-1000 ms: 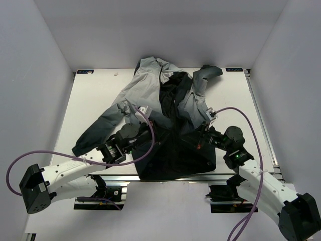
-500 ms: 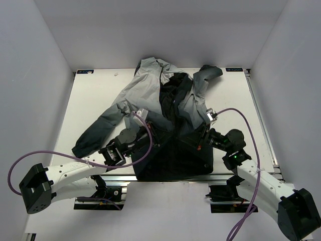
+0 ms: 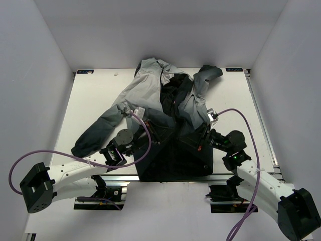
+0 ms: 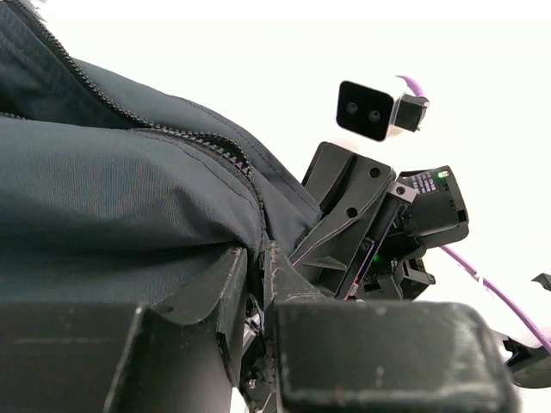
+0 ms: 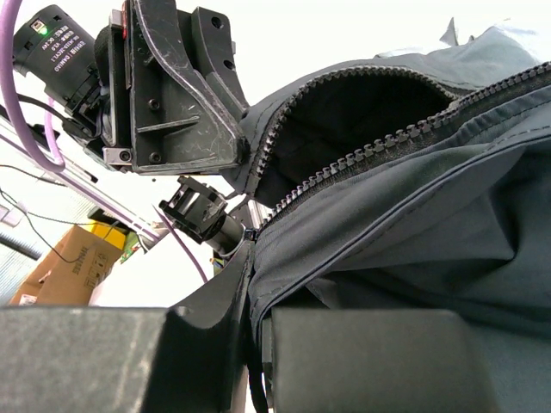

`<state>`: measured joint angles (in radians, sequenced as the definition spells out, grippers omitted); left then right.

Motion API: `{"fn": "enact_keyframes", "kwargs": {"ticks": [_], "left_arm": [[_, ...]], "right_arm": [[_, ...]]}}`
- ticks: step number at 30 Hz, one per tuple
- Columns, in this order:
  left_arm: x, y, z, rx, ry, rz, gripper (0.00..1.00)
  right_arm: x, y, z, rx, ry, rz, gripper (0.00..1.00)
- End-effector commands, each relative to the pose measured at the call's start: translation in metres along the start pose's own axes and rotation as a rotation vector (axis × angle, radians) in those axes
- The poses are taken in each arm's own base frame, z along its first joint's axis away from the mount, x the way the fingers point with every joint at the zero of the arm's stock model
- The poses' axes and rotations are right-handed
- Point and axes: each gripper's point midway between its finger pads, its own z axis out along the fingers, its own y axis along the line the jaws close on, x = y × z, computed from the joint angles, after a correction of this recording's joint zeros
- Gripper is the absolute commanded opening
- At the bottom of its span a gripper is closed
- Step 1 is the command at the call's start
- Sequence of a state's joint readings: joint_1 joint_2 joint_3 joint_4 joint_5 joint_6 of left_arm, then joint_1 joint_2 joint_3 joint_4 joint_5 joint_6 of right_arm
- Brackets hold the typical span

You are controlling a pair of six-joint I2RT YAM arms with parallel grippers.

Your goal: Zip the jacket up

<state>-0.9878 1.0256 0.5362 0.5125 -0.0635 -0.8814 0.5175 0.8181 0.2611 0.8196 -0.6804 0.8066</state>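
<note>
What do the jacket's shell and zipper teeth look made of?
The jacket shell: thin woven synthetic, probably nylon or polyester; matte with a faint sheen, soft folds. The zipper teeth: small, dark, uniform; likely moulded plastic, though coated metal can't be ruled out.

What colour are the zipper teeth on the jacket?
Dark charcoal, nearly black. The zipper teeth show best in the right wrist view.

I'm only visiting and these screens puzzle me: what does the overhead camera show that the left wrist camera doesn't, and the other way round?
Only the overhead view: the whole jacket spread on the table, from hood to hem, its upper front open. Only the left wrist view: the zipper teeth up close, and the left gripper pinching the jacket's edge. Both: the dark lower fabric and the right arm.
</note>
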Motion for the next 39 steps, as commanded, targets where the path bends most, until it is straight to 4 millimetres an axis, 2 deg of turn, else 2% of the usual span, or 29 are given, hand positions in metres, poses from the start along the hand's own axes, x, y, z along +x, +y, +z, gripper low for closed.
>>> {"fn": "enact_keyframes", "kwargs": {"ticks": [1,8,20,25,30,39], "left_arm": [[-0.006,-0.018,0.001,0.070,-0.016,-0.012,0.00],[-0.003,-0.019,0.003,0.079,-0.005,-0.013,0.00],[0.001,-0.022,0.004,0.099,0.010,-0.021,0.00],[0.002,-0.021,0.004,0.096,0.014,-0.022,0.00],[0.005,-0.016,0.007,0.080,0.023,-0.023,0.00],[0.008,-0.022,0.006,0.107,0.047,-0.027,0.00]], "right_arm": [[-0.014,0.015,0.000,-0.059,-0.058,-0.071,0.00],[-0.018,0.020,0.000,-0.081,-0.070,-0.085,0.00],[-0.024,0.015,0.002,-0.053,-0.102,-0.093,0.00],[-0.027,0.019,0.001,-0.067,-0.118,-0.104,0.00],[-0.024,0.021,0.000,-0.079,-0.106,-0.104,0.00],[-0.025,0.016,0.000,-0.055,-0.121,-0.098,0.00]]}}
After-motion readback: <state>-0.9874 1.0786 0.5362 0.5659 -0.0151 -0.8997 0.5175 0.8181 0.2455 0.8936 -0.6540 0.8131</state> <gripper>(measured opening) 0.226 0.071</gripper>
